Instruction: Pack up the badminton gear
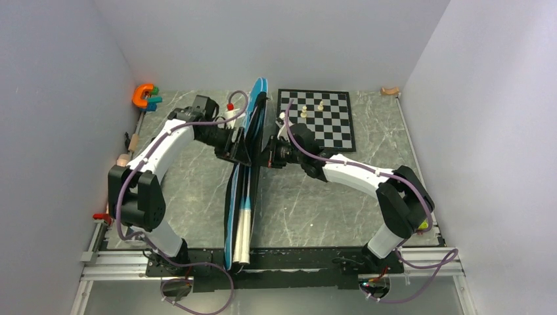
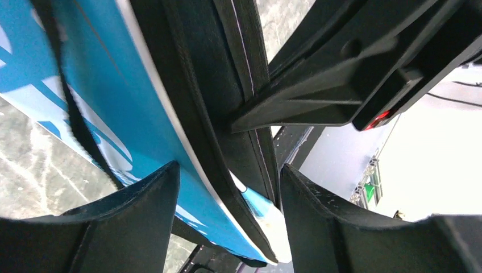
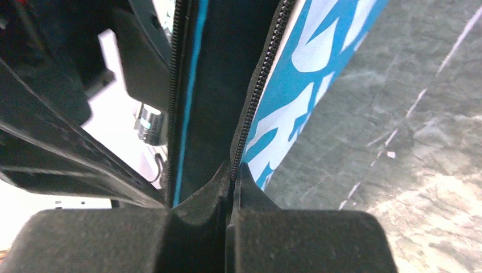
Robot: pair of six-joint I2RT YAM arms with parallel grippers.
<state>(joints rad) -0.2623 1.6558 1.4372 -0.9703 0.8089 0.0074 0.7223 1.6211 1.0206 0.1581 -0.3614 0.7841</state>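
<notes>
The blue "SPORT" racket bag stands on its edge down the middle of the table. Two white racket handles lie inside its near end. My left gripper is open at the bag's left side; in the left wrist view its fingers straddle the black zipper edge. My right gripper is on the bag's right side; in the right wrist view it is pinched shut on the bag's zipper edge. The shuttlecocks and the black tube are out of view.
A black-and-white chessboard with pieces lies at the back right, just behind the right arm. An orange clamp tool sits at the back left corner. Small items lie along the left edge. Grey walls enclose the table.
</notes>
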